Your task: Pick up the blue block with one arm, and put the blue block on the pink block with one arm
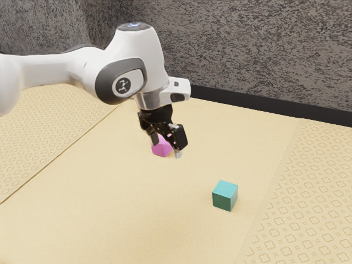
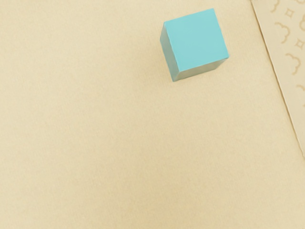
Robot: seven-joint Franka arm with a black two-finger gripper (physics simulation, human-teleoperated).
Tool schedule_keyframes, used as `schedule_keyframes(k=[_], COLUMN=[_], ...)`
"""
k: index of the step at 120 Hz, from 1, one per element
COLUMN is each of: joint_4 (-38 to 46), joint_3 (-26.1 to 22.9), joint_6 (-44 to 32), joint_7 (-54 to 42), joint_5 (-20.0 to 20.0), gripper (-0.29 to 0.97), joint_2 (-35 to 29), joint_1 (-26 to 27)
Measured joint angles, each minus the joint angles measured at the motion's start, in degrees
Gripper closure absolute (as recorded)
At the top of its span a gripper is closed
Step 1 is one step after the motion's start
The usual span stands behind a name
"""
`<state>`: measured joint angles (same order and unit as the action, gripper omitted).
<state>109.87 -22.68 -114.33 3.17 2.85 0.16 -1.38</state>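
Black two-finger gripper (image 1: 166,144), fingers spread and nothing held, is poised high, in front of the pink block (image 1: 161,149) in the exterior view. The blue block (image 1: 225,194) is set well apart toward the exterior view's right, flat on the tan surface (image 1: 110,209). It is judged light, rigid and smooth-faced, best taken across two opposite sides; no label or writing is borne.

A bare robot lab bench: 1 white arm (image 1: 60,69) over a tan table (image 1: 110,220), patterned mats (image 1: 308,192) beside, speckled grey wall (image 1: 264,44) behind.
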Motion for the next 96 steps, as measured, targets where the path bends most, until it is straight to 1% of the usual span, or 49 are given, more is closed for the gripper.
schedule_keyframes(k=[17, 31, 45, 56, 68, 81, 96], joint_4=[-1.32, -1.47, -3.72, -4.60, -8.28, -9.36, -9.63], joint_3=[0.15, 0.31, 0.62, 0.91, 1.07, 4.92, 6.00], joint_6=[-2.46, -3.80, -4.52, -4.91, -4.98, -5.00, -5.01], joint_7=[1.99, 4.23, 6.65, 8.25, 9.75, 11.15, 12.47], joint_5=[-0.03, 0.22, -0.33, -0.63, -1.21, -2.21, -2.78], gripper=[0.00, 0.00, 0.00, 0.00, 0.00, 0.00, 0.00], joint_2=[5.33, 7.84, 12.33, 14.53, 18.53, 20.46, 22.15], joint_1=[3.15, 5.44, 6.31, 6.73, 7.33, 10.93, 12.01])
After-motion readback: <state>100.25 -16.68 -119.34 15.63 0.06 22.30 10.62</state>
